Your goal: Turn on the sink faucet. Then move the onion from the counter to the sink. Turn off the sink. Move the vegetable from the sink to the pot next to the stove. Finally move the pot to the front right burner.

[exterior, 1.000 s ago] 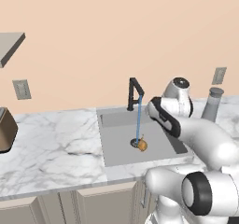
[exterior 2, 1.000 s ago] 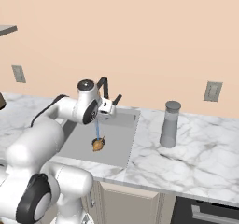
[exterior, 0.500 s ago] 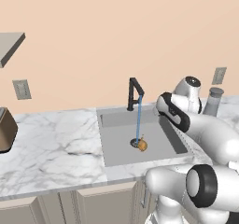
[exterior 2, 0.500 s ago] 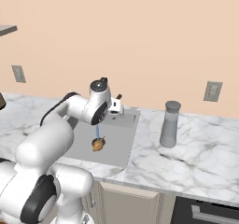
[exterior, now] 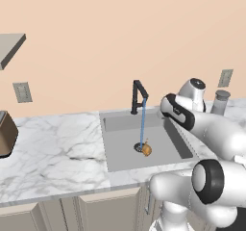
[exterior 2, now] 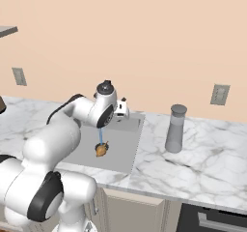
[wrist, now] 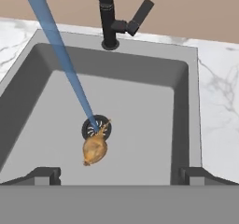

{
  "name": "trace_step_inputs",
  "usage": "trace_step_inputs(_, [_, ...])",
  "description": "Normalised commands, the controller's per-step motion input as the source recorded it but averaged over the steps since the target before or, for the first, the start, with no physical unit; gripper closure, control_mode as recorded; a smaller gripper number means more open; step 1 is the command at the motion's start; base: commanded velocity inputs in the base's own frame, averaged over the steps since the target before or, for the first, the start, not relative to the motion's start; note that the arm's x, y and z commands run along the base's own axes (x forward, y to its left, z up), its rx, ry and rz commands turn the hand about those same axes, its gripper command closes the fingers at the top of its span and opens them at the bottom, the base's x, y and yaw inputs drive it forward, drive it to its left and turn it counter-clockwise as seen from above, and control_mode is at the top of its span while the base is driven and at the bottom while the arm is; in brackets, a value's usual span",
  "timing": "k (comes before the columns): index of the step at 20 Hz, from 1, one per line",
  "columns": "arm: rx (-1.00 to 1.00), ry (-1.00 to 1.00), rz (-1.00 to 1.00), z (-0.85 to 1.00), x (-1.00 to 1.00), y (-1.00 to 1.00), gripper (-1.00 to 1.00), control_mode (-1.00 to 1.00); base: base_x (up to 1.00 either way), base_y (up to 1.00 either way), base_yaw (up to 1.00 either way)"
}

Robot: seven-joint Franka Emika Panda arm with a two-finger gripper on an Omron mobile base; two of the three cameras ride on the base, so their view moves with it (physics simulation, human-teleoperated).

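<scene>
The arm (exterior: 216,129) is glossy white, built of rounded, bulbous segments joined by dark grey to black rings. Round dark caps mark its joints, and two small dark finger tips (wrist: 44,175) end it.

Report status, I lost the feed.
Hand open, empty, over grey sink basin. Golden-brown onion by drain, water running from matte-black faucet. Nothing in the way.
</scene>
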Motion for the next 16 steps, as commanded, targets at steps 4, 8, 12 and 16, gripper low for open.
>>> trace_step_inputs(4, [0.00, 0.00, 0.10, -0.06, 0.24, -0.05, -1.00, -1.00, 0.00, 0.00, 0.00])
trace_step_inputs(8, [0.01, -0.08, 0.09, -0.05, 0.11, -0.03, -1.00, -1.00, 0.00, 0.00, 0.00])
trace_step_inputs(12, [0.00, -0.09, 0.11, 0.00, 0.21, -0.05, -1.00, -1.00, 0.00, 0.00, 0.00])
trace_step_inputs(16, [0.00, -0.12, 0.11, 0.01, 0.18, -0.06, -1.00, -1.00, 0.00, 0.00, 0.00])
